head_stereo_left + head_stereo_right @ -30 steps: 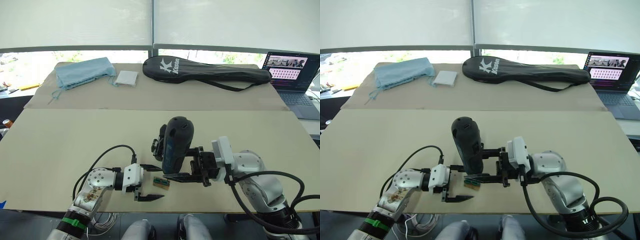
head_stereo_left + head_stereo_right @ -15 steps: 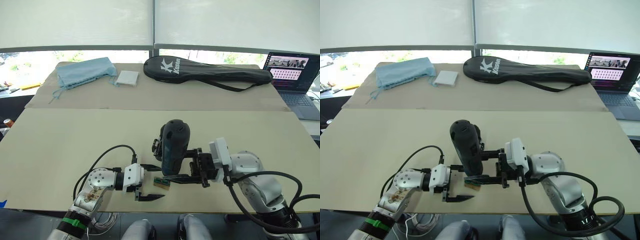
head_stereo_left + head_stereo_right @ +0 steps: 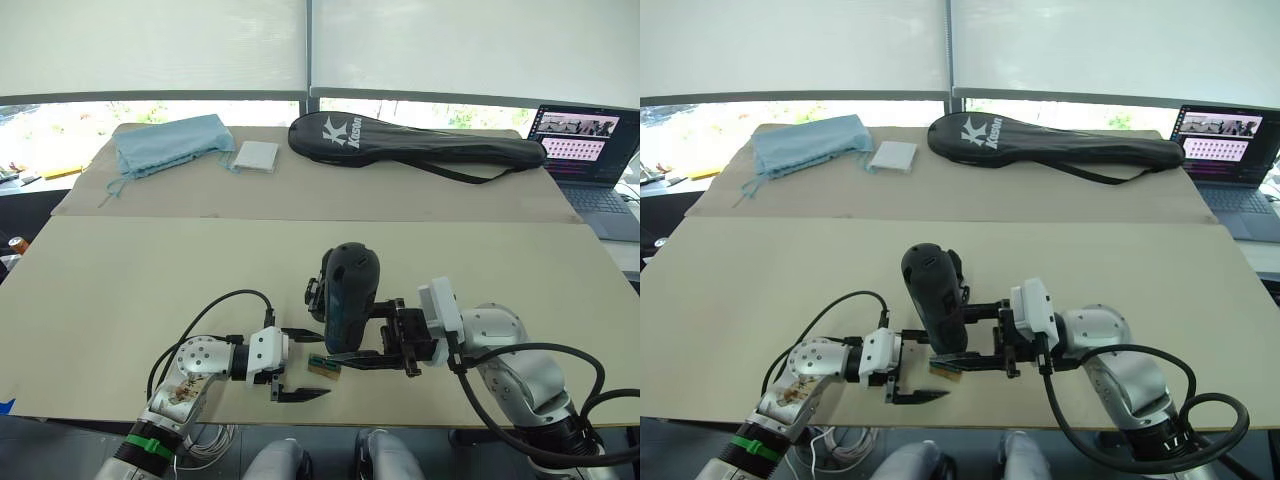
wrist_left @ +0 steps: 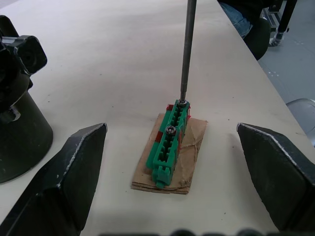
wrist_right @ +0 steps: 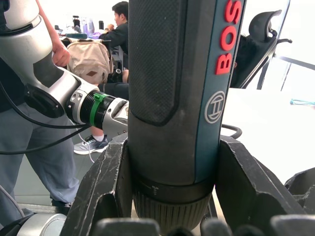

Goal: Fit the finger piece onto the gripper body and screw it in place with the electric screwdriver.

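Observation:
The electric screwdriver (image 3: 348, 288) stands nearly upright near the table's front edge, and my right gripper (image 3: 345, 335) is shut on its lower body. Its thin bit (image 4: 186, 49) rests its tip on a screw at the end of a small green-and-tan block (image 4: 169, 144). My left gripper (image 3: 312, 365) is open, one finger (image 4: 69, 177) on each side of that block, not touching it. The gripper body (image 3: 317, 288) stands just behind the screwdriver, mostly hidden by it, and its round black base (image 4: 19, 123) sits beside the block. The finger piece is out of view.
A long black racket bag (image 3: 410, 140) lies across the far table, with a blue cloth (image 3: 165, 143) and a white pad (image 3: 255, 155) to its left. An open laptop (image 3: 585, 150) sits far right. People and chairs (image 5: 115, 34) are beyond the table.
The screwdriver has come down a little in my right gripper, toward the green block. The left gripper has stayed open around the block.

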### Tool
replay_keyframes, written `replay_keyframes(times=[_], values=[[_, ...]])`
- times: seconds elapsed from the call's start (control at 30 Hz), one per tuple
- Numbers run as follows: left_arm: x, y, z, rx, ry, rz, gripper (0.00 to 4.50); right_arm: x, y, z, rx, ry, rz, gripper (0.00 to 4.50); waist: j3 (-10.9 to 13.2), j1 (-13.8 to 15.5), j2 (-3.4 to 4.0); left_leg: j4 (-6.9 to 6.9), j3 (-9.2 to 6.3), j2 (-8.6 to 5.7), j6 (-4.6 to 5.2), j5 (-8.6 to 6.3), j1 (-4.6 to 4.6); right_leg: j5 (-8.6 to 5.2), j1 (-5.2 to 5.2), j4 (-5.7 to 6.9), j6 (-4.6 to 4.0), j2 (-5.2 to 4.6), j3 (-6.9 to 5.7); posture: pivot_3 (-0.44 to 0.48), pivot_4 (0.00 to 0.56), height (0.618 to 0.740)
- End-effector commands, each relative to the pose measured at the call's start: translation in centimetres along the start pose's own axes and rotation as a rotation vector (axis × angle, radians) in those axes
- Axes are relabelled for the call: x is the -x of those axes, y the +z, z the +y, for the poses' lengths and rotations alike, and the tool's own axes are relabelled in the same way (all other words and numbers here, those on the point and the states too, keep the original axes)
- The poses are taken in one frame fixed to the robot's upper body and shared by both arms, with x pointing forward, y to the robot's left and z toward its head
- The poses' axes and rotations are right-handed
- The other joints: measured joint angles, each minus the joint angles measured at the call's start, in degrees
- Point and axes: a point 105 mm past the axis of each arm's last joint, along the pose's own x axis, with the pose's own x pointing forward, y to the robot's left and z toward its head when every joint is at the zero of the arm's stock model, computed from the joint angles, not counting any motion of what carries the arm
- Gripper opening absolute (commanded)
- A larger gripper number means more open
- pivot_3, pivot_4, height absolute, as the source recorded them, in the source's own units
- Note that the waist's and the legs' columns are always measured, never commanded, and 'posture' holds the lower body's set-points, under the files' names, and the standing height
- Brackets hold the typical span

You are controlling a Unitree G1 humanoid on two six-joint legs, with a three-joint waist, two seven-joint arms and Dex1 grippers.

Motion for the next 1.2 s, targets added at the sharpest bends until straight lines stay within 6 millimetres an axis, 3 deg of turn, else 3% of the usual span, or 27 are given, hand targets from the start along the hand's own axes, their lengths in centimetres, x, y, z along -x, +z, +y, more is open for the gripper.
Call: replay_keyframes(times=[0.03,1.2], values=[[-0.78,-1.41,-1.19,0.060,-0.038,0.031,4.50,0.04,1.10,0.07,0.046,0.003,-0.028,1.91,0.00,0.01,0.00,0.00,0.00,0.00,0.00,0.00,0.00,0.00,0.00,0.00,0.00,0.00,0.00,0.000,0.150,0.740],[-0.76,-1.37,-1.08,0.066,-0.025,0.028,4.50,-0.45,0.59,-0.10,0.055,-0.002,-0.014,1.91,-0.11,0.04,0.05,0.00,0.00,0.00,0.00,0.00,0.00,0.01,0.02,-0.03,0.01,0.00,-0.01,0.000,0.150,0.740]])
